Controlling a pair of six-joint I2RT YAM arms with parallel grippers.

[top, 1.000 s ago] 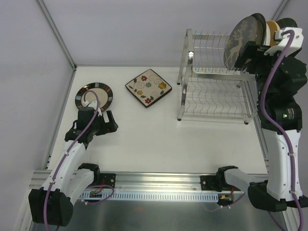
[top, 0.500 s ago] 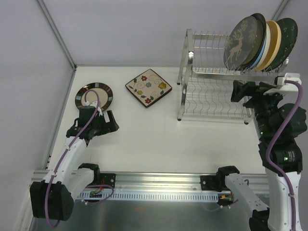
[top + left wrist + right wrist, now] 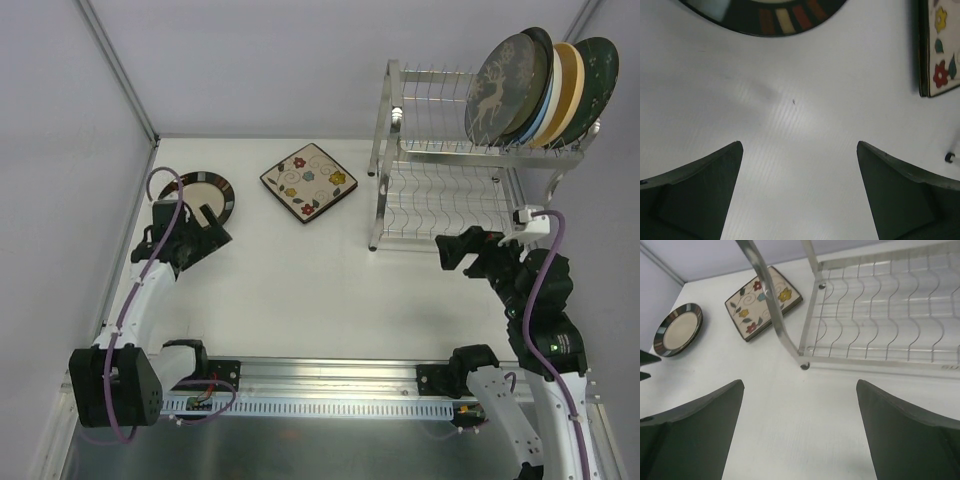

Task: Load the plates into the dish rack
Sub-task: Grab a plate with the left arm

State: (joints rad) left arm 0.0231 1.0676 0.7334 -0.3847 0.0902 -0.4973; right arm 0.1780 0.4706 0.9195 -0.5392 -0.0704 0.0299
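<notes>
Two plates lie on the white table: a round brown-rimmed plate [image 3: 200,188] [image 3: 775,15] [image 3: 677,329] at the left and a square cream floral plate [image 3: 309,182] [image 3: 940,50] [image 3: 762,302] in the middle. The dish rack [image 3: 440,152] [image 3: 880,363] stands at the right. Its upper shelf holds the deer-patterned plate [image 3: 503,90] and several others [image 3: 565,80] on edge. My left gripper [image 3: 214,226] [image 3: 799,145] is open and empty, low over the table just in front of the round plate. My right gripper [image 3: 448,256] [image 3: 799,383] is open and empty in front of the rack's near left leg.
The rack's lower shelf [image 3: 450,205] holds nothing. Grey enclosure walls close in the table at the left and back, with a metal post [image 3: 115,70] at the left. An aluminium rail [image 3: 330,375] carrying both arm bases runs along the near edge.
My right arm came down from the rack's upper shelf, leaving the deer-patterned plate standing there, and now is held well above the table in front of the rack. My left gripper moved back toward the round plate.
</notes>
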